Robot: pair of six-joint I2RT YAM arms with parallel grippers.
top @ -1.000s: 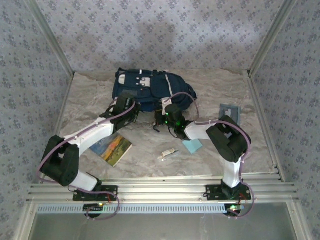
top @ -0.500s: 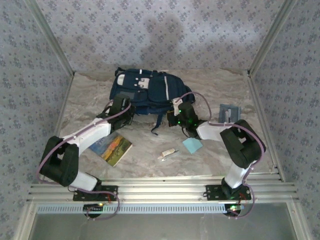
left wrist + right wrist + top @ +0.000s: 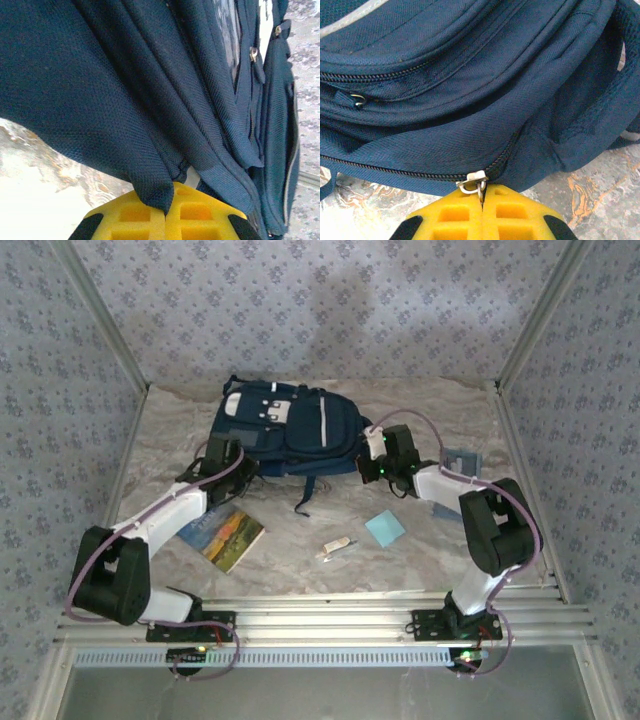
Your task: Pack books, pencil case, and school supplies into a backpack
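The navy backpack [image 3: 290, 422] lies flat at the back of the table, with its white stripes facing up. My left gripper [image 3: 224, 454] is at the pack's left edge and is shut on a fold of its fabric [image 3: 152, 185]. At the pack's right lower corner, my right gripper [image 3: 370, 458] is shut on the metal zipper pull [image 3: 474, 181]. The book [image 3: 222, 536] lies at front left beside the left arm. The light-blue pad [image 3: 385, 529] and the white stick [image 3: 335, 548] lie in front. The grey pencil case [image 3: 462, 461] is partly hidden behind the right forearm.
A dark strap [image 3: 305, 497] trails from the pack toward the front. Patterned walls and metal posts close in the table on three sides. An aluminium rail [image 3: 320, 612] runs along the near edge by the arm bases.
Both grippers have moved apart, the left one leftward and the right one rightward and back. The backpack has shifted a little leftward between them, and the pencil case is now more covered.
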